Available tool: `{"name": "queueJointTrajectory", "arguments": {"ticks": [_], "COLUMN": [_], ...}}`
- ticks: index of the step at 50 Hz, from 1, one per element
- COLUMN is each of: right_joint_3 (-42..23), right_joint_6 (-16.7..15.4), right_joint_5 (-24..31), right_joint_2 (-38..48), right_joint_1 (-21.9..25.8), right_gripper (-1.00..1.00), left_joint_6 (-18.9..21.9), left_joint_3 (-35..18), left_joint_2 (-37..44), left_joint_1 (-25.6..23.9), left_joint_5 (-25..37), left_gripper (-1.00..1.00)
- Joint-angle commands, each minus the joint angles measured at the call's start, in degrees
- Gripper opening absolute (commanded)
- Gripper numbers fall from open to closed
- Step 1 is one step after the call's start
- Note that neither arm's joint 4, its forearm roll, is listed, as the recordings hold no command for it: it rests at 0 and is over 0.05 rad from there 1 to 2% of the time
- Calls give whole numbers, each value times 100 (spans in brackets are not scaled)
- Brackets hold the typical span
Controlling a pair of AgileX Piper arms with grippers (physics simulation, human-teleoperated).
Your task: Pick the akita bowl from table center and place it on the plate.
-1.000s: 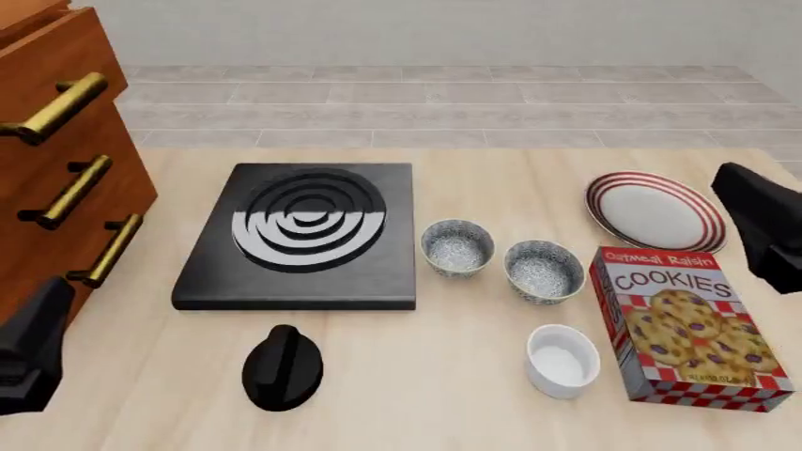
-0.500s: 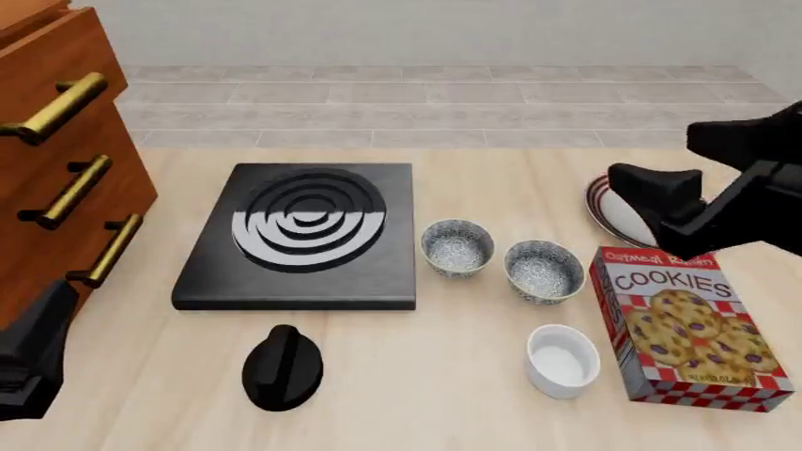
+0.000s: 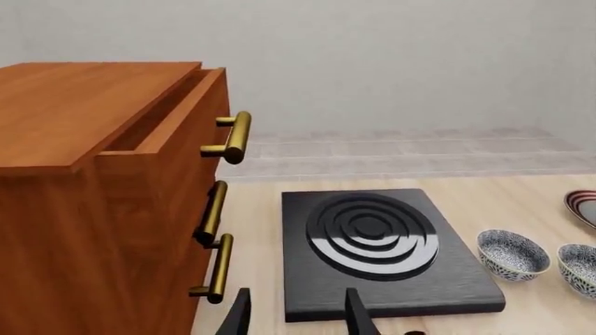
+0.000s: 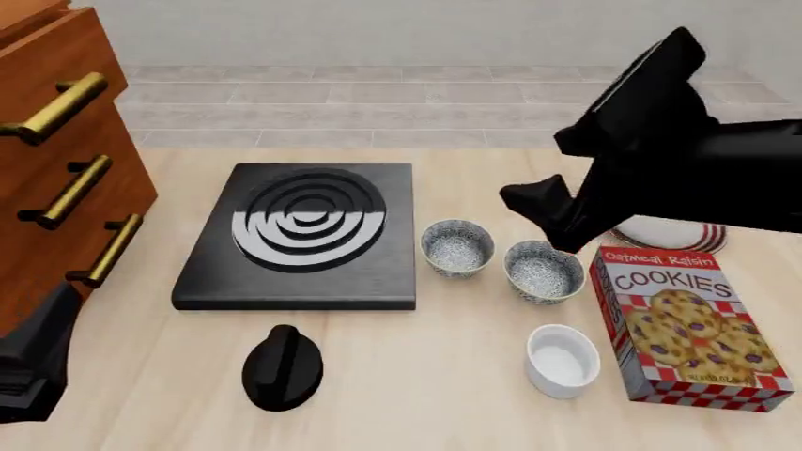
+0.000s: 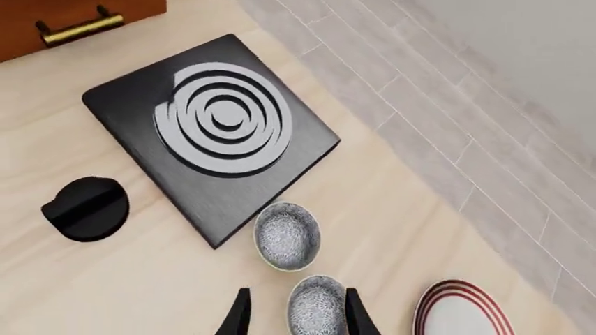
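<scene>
Two look-alike speckled bowls stand side by side right of the hob. I take the one nearer the table's middle as the akita bowl [image 4: 456, 246] [image 5: 287, 235] [image 3: 510, 255]. The red-striped plate [image 4: 666, 234] [image 5: 463, 312] lies at the back right, mostly hidden in the front view by my right arm. My right gripper [image 4: 542, 214] [image 5: 296, 314] hangs open above the bowls, holding nothing. In the right wrist view the second bowl [image 5: 317, 304] shows between its fingers. My left gripper [image 4: 33, 365] [image 3: 296, 317] is open at the near left, far from the bowls.
A black hob [image 4: 303, 235] lies left of the bowls, with a black knob [image 4: 282, 367] in front of it. A white ramekin [image 4: 562, 360] and a cookie box [image 4: 688, 324] sit near right. A wooden drawer cabinet [image 4: 56, 169] fills the left side.
My right arm has swung up and leftward from the table's right edge to above the two bowls, covering most of the plate. The left arm has stayed put.
</scene>
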Motion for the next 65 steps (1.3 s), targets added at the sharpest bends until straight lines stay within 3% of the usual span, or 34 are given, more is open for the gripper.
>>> {"name": "queueJointTrajectory", "arguments": {"ticks": [1, 18, 32, 35, 53, 65], "right_joint_3": [-370, -483, -717, -708, -822, -933], "right_joint_6": [-311, -1078, -1293, -1530, -2134, -2185], "right_joint_5": [228, 195, 126, 75, -231, -309], "right_joint_2": [741, 1760, 2298, 2447, 3196, 3493], "right_joint_1": [369, 347, 387, 252, -47, 96], "right_gripper": [100, 100, 100, 100, 100, 100], "left_joint_6": [5, -14, 18, 9, -4, -47], "left_joint_3": [13, 4, -9, -8, -7, -13], "left_joint_2": [7, 20, -49, -49, -44, -6], "left_joint_1": [-12, -54, -89, -97, -132, -101], "left_joint_5": [1, 23, 89, 90, 96, 78], "left_gripper": [100, 100, 100, 100, 100, 100]}}
